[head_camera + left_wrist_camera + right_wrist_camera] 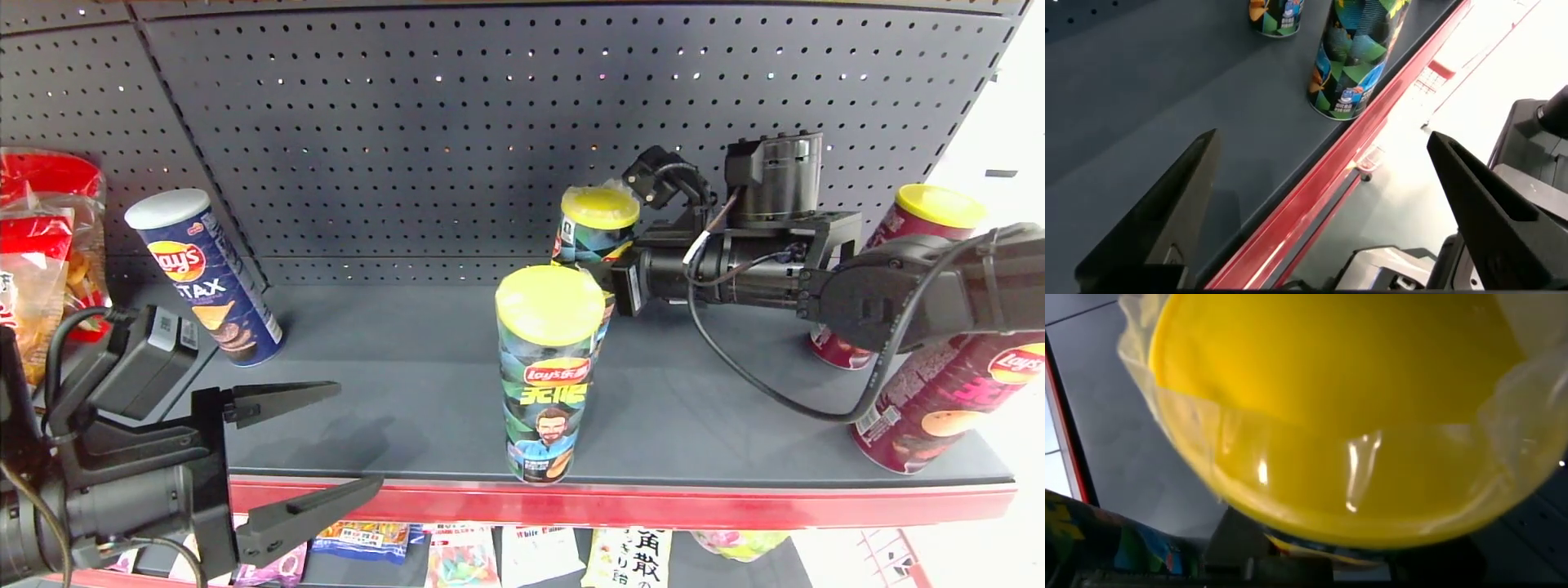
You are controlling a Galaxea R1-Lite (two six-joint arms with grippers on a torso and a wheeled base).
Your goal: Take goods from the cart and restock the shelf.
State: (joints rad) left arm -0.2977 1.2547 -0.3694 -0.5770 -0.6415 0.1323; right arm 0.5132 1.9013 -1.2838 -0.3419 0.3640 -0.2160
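Observation:
Two green chip cans with yellow lids stand on the grey shelf [392,384]. The front can [549,384] is upright near the red edge and also shows in the left wrist view [1351,57]. Right behind it is the back can [596,224], and my right gripper [608,276] is shut on its body from the right. Its yellow lid [1331,416] looms very close in the right wrist view. My left gripper [359,434] hangs open at the shelf's front left with nothing between its fingers [1323,137].
A blue chip can [204,278] stands at the back left beside snack bags [41,245]. Maroon cans [922,245] [947,400] stand at the right end. The red shelf edge [653,502] runs along the front, with packets on the shelf below.

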